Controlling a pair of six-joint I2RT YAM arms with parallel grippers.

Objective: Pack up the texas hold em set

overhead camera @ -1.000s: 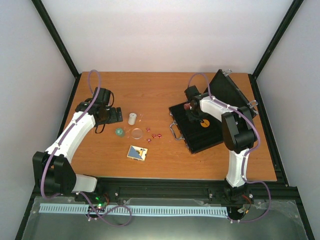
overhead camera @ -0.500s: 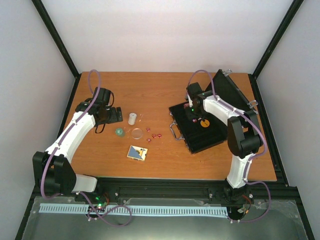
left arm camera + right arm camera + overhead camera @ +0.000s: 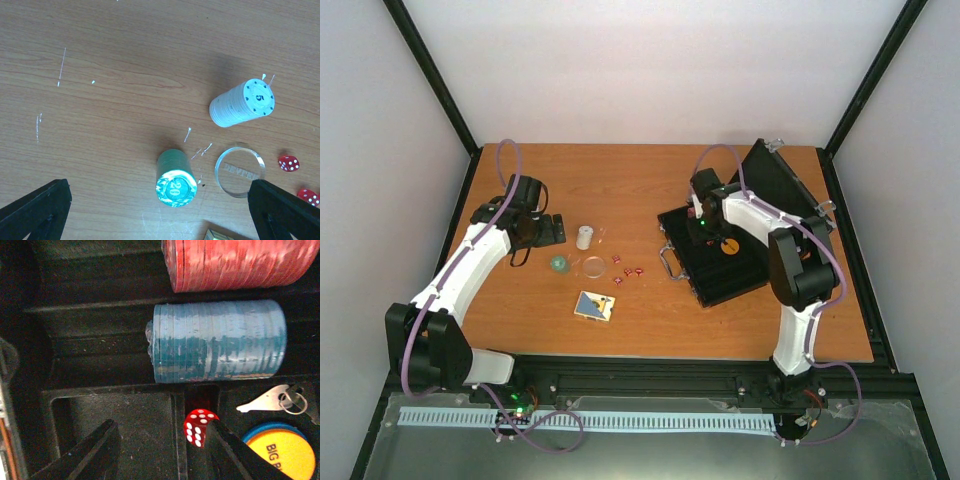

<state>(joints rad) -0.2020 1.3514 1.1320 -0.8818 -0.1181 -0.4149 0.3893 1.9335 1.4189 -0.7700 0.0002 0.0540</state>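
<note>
The black case (image 3: 740,272) lies open at the right, its lid (image 3: 782,180) upright. My right gripper (image 3: 700,222) hovers open inside it (image 3: 161,434). A red die (image 3: 200,427) sits in a narrow slot against its right finger. Red chips (image 3: 240,262), blue chips (image 3: 220,340) and an orange disc (image 3: 285,455) lie in the case. My left gripper (image 3: 548,228) is open and empty (image 3: 157,197) above a teal stack (image 3: 175,177). A white stack (image 3: 242,103), a clear disc (image 3: 240,170) and red dice (image 3: 289,163) stand on the table. The card deck (image 3: 594,305) lies nearer the front.
A small key (image 3: 270,401) lies in the case beside the orange disc. The case handle (image 3: 667,262) faces the loose dice (image 3: 632,270). Black frame posts stand at the table's back corners.
My right gripper has shifted a little toward the back left over the case. The left arm and the things on the table have not moved.
</note>
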